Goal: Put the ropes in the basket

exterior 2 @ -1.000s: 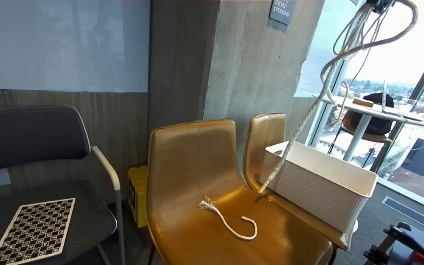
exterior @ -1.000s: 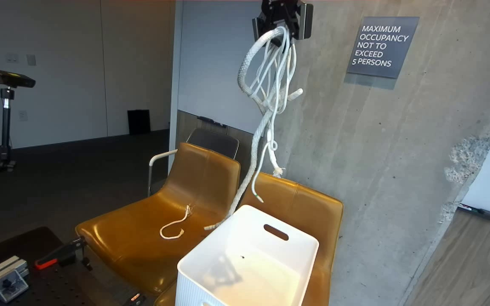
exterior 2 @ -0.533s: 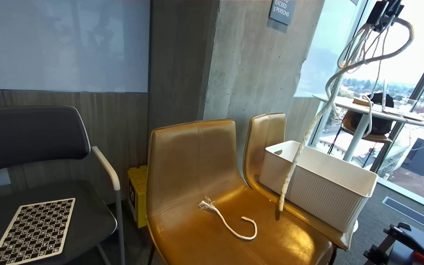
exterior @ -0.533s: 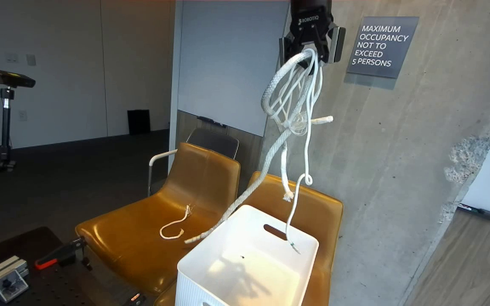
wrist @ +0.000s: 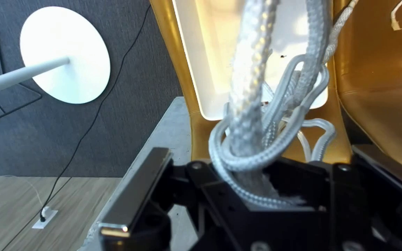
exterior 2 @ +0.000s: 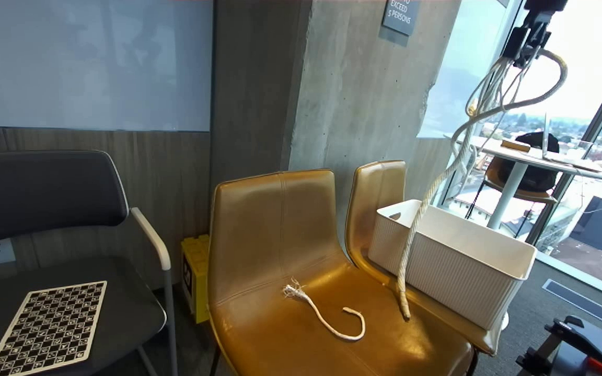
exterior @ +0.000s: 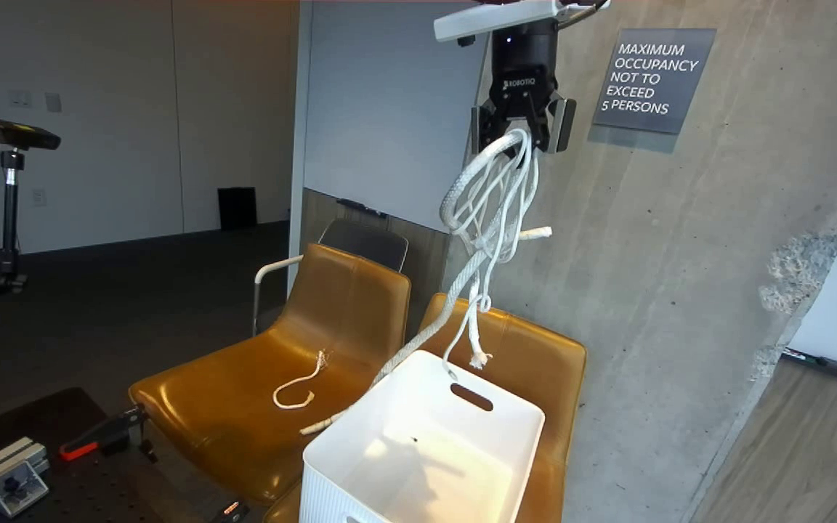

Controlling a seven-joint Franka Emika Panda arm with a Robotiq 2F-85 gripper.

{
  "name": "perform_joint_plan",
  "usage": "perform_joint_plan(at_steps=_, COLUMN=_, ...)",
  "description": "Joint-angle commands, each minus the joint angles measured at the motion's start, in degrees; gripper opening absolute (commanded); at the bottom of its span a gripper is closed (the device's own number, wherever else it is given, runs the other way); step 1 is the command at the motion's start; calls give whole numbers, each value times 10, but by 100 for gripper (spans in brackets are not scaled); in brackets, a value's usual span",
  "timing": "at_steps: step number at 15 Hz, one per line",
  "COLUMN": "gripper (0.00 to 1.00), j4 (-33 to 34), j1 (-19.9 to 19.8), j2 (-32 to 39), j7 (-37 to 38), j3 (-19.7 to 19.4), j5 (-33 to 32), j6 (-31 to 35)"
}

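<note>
Ropes (exterior: 491, 236) hang tangled, upper middle of an exterior view, pinched tight by the gripper (exterior: 519, 149). They came lower, nearer the basket (exterior: 426, 403), bottom middle. One end (exterior: 320, 423) dangles outside and might miss; a short rope (exterior: 295, 406) lies left.

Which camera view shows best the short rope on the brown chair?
An exterior view: the short rope is whole, large, its frayed end clear. An exterior view also shows it whole but smaller on the brown chair. The wrist view has only parts, at its right edge.
</note>
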Motion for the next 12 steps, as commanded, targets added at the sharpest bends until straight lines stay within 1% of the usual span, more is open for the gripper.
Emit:
perform_joint_plan(at_steps=1, gripper=0, j4=-3, j1=-9, j2=34, j7=-9, j3=2, j5=10, j6=3)
perform_joint_plan(at_steps=6, gripper=0, j4=-4, j1=-22, j2=88, j7=-9, j3=1, j5=12, j6=3)
perform_joint_plan(at_steps=11, gripper=0, j4=1, j1=-30, j2=119, j7=-6, j3=3, j5=11, j6=-2)
perform_joint_plan(at_steps=12, gripper=25, j4=1, j1=-29, j2=122, j7=-6, j3=3, j5=10, j6=-3)
